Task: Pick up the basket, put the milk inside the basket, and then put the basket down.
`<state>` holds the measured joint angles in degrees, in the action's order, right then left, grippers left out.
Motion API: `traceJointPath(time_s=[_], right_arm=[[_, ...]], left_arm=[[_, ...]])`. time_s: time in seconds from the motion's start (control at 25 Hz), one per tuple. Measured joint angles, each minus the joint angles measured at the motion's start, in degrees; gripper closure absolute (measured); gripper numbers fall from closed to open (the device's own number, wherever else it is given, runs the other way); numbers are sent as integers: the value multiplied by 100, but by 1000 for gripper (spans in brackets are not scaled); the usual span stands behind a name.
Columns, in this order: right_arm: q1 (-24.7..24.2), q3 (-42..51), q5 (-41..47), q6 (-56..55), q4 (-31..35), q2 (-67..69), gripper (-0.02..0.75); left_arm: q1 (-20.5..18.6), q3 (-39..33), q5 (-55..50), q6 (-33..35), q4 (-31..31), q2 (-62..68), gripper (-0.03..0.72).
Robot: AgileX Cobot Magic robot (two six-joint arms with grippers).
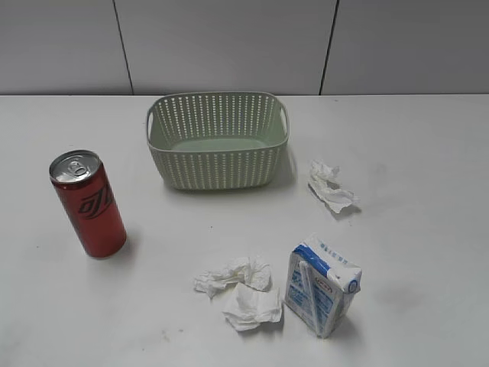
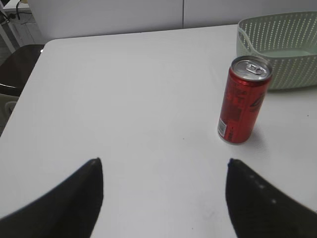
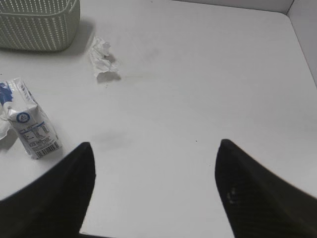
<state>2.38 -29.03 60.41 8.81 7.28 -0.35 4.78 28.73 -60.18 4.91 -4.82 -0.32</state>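
Observation:
The pale sage-green basket point(image 1: 218, 141) stands empty at the back middle of the white table; it also shows in the left wrist view point(image 2: 280, 47) and in the right wrist view point(image 3: 37, 25). The white and blue milk carton point(image 1: 321, 284) stands at the front right, also seen in the right wrist view point(image 3: 30, 119). My left gripper point(image 2: 163, 161) is open and empty over bare table, left of the red can. My right gripper point(image 3: 154, 144) is open and empty, to the right of the milk. Neither gripper shows in the exterior view.
A red soda can point(image 1: 88, 202) stands at the left, also in the left wrist view point(image 2: 244, 99). Crumpled white tissues lie at the front middle point(image 1: 238, 289) and right of the basket point(image 1: 330, 187). A grey wall runs behind the table. A dark chair point(image 2: 17, 67) stands beyond the table's left edge.

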Motion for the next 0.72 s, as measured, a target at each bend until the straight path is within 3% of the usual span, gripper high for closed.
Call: traceJointPath(time_s=[0.72], right_arm=[[0, 0, 0, -5, 6, 0, 167]], left_arm=[[0, 0, 0, 0, 0, 0, 96]])
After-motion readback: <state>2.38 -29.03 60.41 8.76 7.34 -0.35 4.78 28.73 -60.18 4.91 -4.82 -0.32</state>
